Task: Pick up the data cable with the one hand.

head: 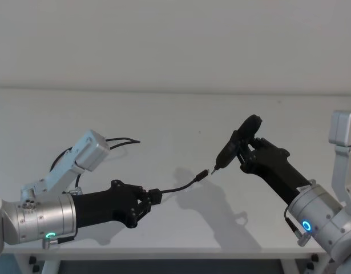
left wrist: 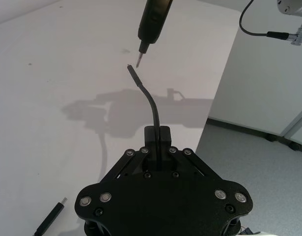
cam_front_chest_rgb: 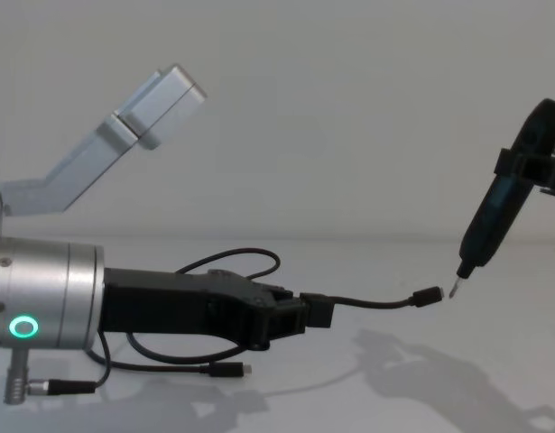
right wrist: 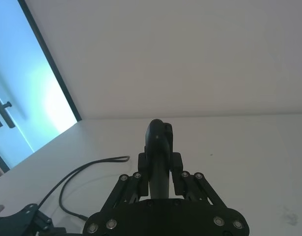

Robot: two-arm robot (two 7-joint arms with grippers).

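The left gripper [head: 152, 198] reaches in from the near left, above the white table [head: 181, 114], with its fingers closed on the data cable [head: 178, 186] a short way behind one plug. That free end sticks out past the fingertips and curves gently up toward the right, ending in a small plug [cam_front_chest_rgb: 428, 296] held in the air. Gripping this close to the end seems meant to keep the floppy cord stiff enough to aim. The rest of the cable trails back under the left arm in loose loops on the table [cam_front_chest_rgb: 227, 262], with the other plug [cam_front_chest_rgb: 230, 369] lying on the surface well back from the front edge. The right gripper [head: 248, 151] comes in from the near right, closed around a dark pen-shaped tool [head: 237, 144] that slopes down to the left, its thin metal tip [cam_front_chest_rgb: 455, 286] just beside the raised plug but, from the chest view, not quite touching. From the left wrist camera the tip [left wrist: 139, 58] and the plug end [left wrist: 131, 69] line up nearly nose to nose. The cable is thus already lifted at one end, so the pickup looks done, and the two arms appear posed to bring plug and tool together.
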